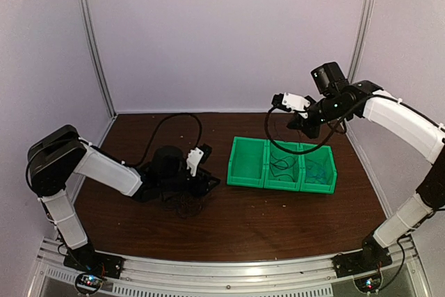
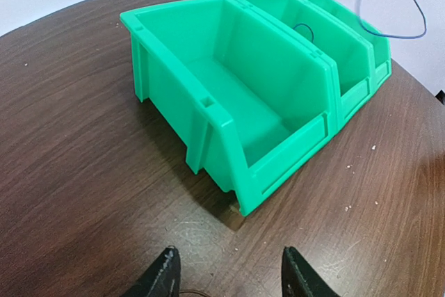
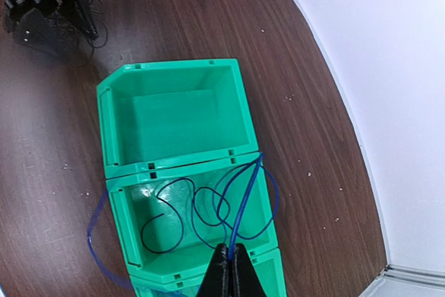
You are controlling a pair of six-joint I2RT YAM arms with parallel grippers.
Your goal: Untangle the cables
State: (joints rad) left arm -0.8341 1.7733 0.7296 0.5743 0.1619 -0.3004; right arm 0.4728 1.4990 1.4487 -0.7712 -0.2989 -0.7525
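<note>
**Right gripper has the blue cable, left one is just parked open**

The right gripper (image 3: 229, 252) is pinched closed on the blue cable (image 3: 245, 198), up in the air above the row of three green bins (image 1: 245, 172). These sit right of centre on the brown surface (image 1: 278, 220). From the fingertips the cable drops into the middle bin (image 3: 118, 227) and curls around in a few loose loops. One loop spills over that bin's wall on the far side.

The left gripper (image 2: 233, 276) is down low over the left half of the surface, pointed at the bins. Its fingers are spread apart, with bare wood and a bit of thin black cable showing between them. The thin black cables (image 1: 182, 204) lie in a small messy tangle on the surface right under and around it, on the near-edge side, well apart from the bins.
</note>
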